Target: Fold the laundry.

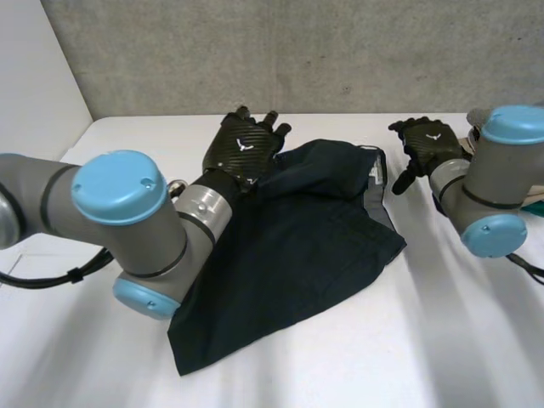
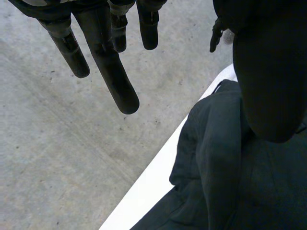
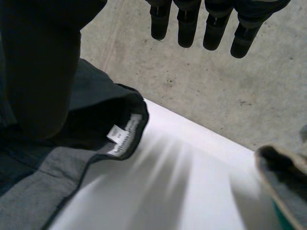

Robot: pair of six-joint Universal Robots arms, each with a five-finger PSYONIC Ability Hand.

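Laundry fold barely begun: dark garment (image 1: 306, 246) lies rumpled mid-frame on the white table (image 1: 450, 340).
Left hand (image 1: 246, 144), upper centre-left, is at the garment's far edge, fingers straight, gripping nothing; right hand (image 1: 429, 144), upper right, is spread open just beside the corner with the label (image 3: 125, 135). Next, I judge, each must pinch a far corner.

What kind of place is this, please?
Probably a robotics test lab, not a home: a white table against a plain concrete wall, with one dark garment lying on it.
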